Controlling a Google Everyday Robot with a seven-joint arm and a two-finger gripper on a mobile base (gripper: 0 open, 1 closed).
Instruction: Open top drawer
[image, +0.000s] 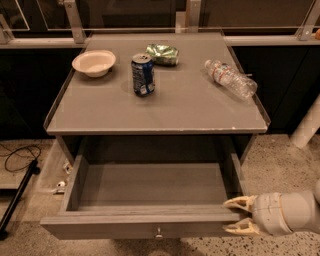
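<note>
Camera view gives us the top drawer (140, 212) standing well out under the grey surface (190, 107) at 6 o'clock, its plain box bare and its knob (159, 233) mid-front. At 4 o'clock we see the gripper (230, 216), jaws spread apart at the right end of the drawer front, one finger at its top edge and one before its face. Around the upright blue can (143, 74) we find a white bowl (94, 62) at 10 o'clock, a crumpled green packet (162, 54) at 1 o'clock and a lying bottle (230, 79) at 3 o'clock.

Arm of lower-right pincer (226, 216) off-frame
</note>
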